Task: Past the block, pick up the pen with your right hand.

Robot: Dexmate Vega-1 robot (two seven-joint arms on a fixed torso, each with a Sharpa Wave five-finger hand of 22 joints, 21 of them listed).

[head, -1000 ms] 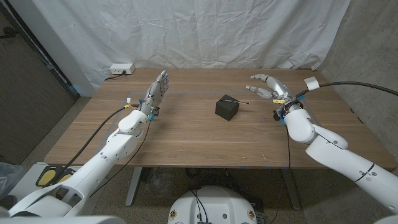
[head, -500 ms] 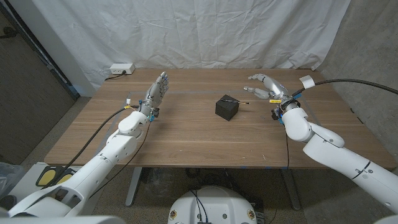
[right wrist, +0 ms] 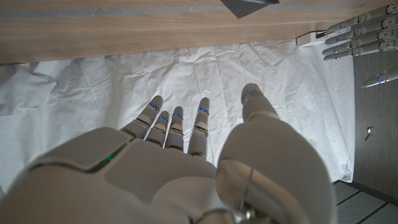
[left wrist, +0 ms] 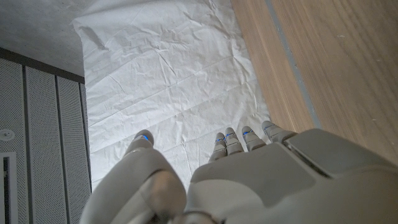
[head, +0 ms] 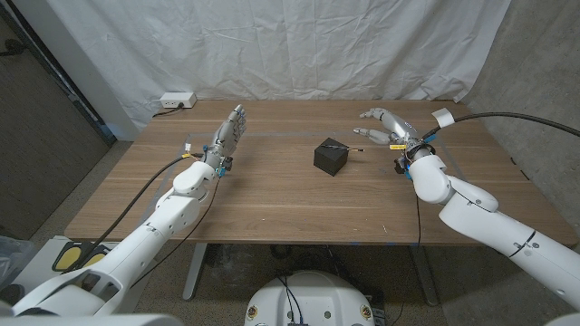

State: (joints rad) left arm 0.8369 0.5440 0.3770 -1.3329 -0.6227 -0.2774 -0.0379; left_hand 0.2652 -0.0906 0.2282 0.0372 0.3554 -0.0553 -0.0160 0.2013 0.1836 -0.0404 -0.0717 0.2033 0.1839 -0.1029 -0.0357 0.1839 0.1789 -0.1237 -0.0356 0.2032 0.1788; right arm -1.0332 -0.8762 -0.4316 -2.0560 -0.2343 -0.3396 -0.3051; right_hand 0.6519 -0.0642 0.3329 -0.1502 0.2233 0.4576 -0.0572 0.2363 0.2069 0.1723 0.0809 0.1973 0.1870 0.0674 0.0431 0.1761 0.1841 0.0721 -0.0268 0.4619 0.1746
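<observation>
Over the wooden table (head: pixel 272 195), my right hand (head: pixel 388 127) hangs empty, fingers spread, reaching toward the pen (head: pixel 345 145) lying atop the black block (head: pixel 331 156); next, I judge, a careful pinch.

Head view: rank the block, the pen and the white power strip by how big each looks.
1. Block: looks biggest.
2. Power strip: looks smaller, and lies farther from the camera.
3. Pen: a thin line, lying on top of the block.

Left hand (left wrist: pixel 249 180), fingers (left wrist: pixel 233 142) toward sheet (left wrist: pixel 168 81)
</observation>
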